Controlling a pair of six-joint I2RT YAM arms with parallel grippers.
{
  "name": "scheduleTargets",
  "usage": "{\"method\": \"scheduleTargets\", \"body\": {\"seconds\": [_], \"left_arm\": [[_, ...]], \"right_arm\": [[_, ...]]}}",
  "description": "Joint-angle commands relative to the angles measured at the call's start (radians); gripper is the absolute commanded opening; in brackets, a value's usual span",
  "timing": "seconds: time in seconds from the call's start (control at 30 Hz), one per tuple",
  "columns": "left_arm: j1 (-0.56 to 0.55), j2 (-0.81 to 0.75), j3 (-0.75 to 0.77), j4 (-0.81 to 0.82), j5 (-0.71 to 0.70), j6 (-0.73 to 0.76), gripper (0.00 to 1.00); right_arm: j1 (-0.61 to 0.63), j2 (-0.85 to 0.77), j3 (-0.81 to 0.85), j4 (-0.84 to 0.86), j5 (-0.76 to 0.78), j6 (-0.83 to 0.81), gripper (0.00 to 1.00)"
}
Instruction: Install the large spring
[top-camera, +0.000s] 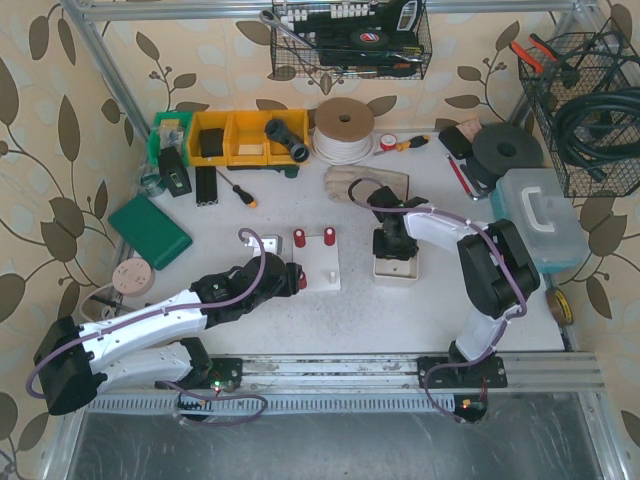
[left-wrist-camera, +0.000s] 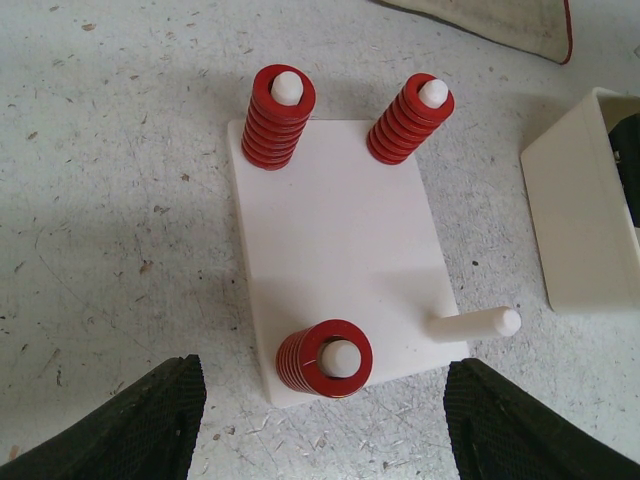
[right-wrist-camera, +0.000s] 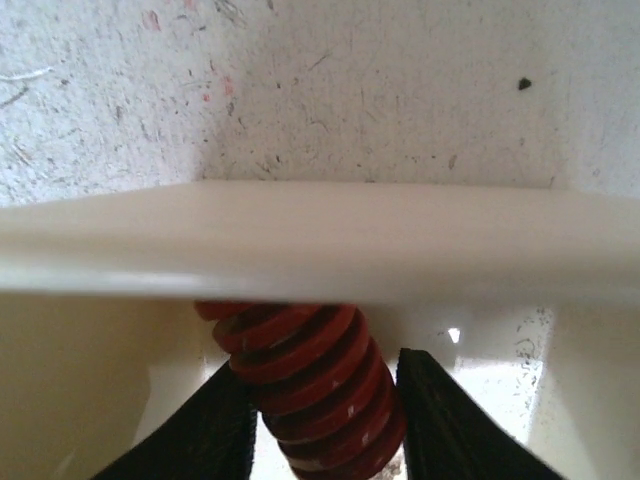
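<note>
one bare peg left on the white plate, at the corner nearest the white bin; three other pegs already sleeved in red springs. clamped between the black fingers of the right gripper: the large spring, low inside the bin, just inside its far wall. spread wide and holding nothing: the left gripper, hovering at the near edge of the plate

likely to go wrong first: catching the coils on that wall during the lift, given so little room between rim and spring; could twist the spring in the pads or drag the bin along. better lifted straight up until clear of the rim, then carried across. next risk: arriving off axis at the peg, jamming a coil on the rounded tip and shoving the plate, seemingly loose on the table. also possible: brushing the near spring, close beside the bare peg

room: only a narrow strip of bare table between bin and plate, open air above both; left fingers apart from the plate on either side, yet near enough to crowd a low approach from the right
</note>
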Motion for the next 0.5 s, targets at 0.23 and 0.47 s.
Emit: {"method": "scheduleTargets", "body": {"seconds": [0.23,0.47], "left_arm": [[-0.009,0.002,0.041,0.002,-0.022,-0.002,0.69],[-0.009,0.004,0.042,0.004,-0.016,0.000,0.69]], "right_arm": [[0.007,0.012,0.007,-0.015,0.009,-0.004,0.03],[0.015,-0.057,0.022,-0.062,0.052,-0.039,0.00]]}}
